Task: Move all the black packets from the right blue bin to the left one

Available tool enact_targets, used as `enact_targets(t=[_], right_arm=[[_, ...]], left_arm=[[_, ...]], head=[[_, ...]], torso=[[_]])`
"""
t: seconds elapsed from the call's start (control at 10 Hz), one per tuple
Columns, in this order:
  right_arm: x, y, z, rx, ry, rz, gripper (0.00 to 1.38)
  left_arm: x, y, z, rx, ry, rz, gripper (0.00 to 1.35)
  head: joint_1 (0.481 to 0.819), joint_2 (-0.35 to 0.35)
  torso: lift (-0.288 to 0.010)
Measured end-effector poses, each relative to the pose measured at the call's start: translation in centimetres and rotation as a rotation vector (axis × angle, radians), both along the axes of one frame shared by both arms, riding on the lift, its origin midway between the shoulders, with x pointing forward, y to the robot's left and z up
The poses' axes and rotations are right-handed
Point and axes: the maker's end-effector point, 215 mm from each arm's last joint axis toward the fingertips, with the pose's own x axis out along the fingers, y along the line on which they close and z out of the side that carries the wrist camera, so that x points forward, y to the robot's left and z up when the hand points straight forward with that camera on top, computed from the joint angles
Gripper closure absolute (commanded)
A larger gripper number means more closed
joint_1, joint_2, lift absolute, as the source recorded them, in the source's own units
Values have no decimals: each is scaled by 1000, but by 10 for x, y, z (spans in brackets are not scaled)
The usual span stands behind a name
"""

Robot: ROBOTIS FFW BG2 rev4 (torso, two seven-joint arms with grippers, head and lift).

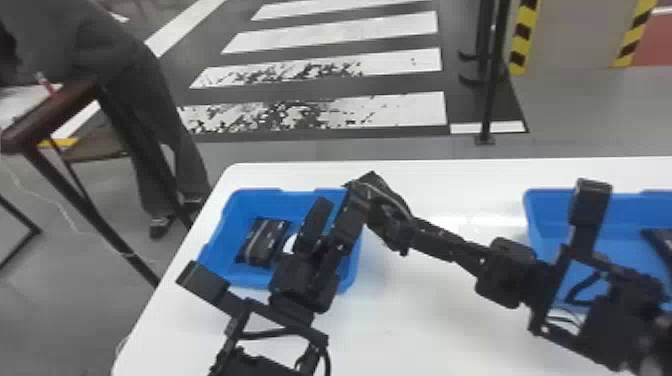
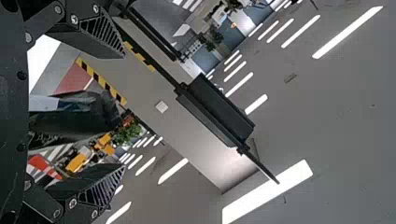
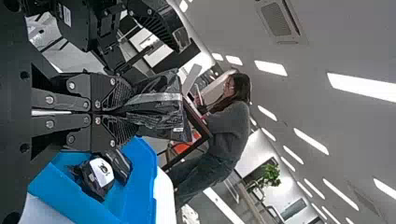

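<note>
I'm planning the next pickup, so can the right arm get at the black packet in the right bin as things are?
Probably not yet: the right gripper is shut on another packet near the left bin, and would likely have to release it before taking the black packet.

There are two blue bins on one white worktop [image 1: 425, 290]: one left bin [image 1: 212, 265] and one right bin [image 1: 531, 215]. I can count four black packets. Two lie in the left bin: one plain packet [image 1: 264, 242] and one packet with a white patch [image 3: 100, 173]. One held packet [image 3: 156, 107] is in the right tool [image 1: 385, 215]. One end packet [image 1: 662, 245] shows in the right bin, but that bin is partly cut off, so I can't tell its full count. There are two tools, counting the left tool [image 1: 339, 207].
</note>
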Motion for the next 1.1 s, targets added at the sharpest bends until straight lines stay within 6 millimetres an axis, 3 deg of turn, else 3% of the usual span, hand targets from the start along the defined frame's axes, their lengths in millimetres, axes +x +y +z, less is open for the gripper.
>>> enact_targets(t=[0.3, 0.4, 0.5, 0.6, 0.9, 1.0, 1.1], right_arm=[[-8, 13, 2, 9, 4, 31, 1182], [-12, 18, 2, 15, 11, 45, 1182], [-16, 22, 2, 20, 15, 57, 1182], [-18, 24, 2, 23, 18, 62, 1182], [-18, 24, 2, 24, 20, 62, 1182], [-16, 24, 3, 25, 18, 60, 1067], [-13, 21, 4, 32, 14, 50, 578]], left_arm=[[-1, -26, -13, 11, 49, -71, 222], [1, -25, -21, 33, 74, -78, 367], [3, -15, -23, 63, 74, -50, 881], [5, -8, -24, 85, 76, -20, 1173], [2, -5, -26, 122, 102, -2, 1216], [2, -5, -26, 139, 101, 0, 1216], [3, -5, -26, 147, 102, 1, 1216]], head=[[695, 214], [695, 216], [695, 233], [695, 251], [695, 257], [695, 257], [695, 253]], torso=[[-140], [-140], [-140], [-140], [-140], [-140], [-140]])
